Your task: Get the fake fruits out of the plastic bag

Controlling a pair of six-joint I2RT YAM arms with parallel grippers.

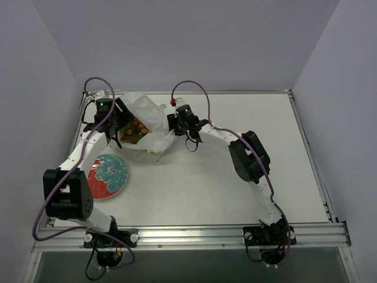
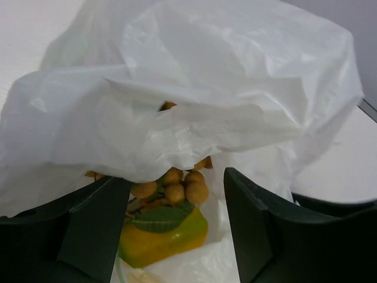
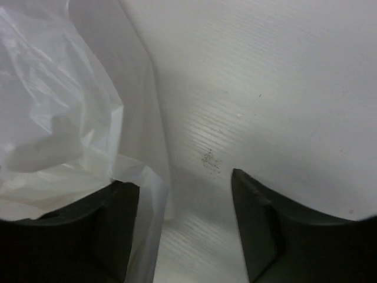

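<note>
You're at the reach-in step: left gripper (image 2: 174, 194) spread at the plastic bag (image 2: 206, 88) mouth, fake fruits (image 2: 165, 233) inside; right gripper (image 3: 179, 194) spread too, beside bag. Next imo: dip under flap, pinch one.

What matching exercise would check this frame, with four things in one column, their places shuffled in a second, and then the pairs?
Things:
1. plate
2. fake fruits
3. left gripper
4. right gripper

Places:
A. at the plastic bag's right edge, fingers apart over the table
B. inside the bag's open mouth
C. on the table, nearer the arm bases than the bag
D. at the bag's left side, fingers apart, facing the fruits

Pairs: 1-C; 2-B; 3-D; 4-A
</note>
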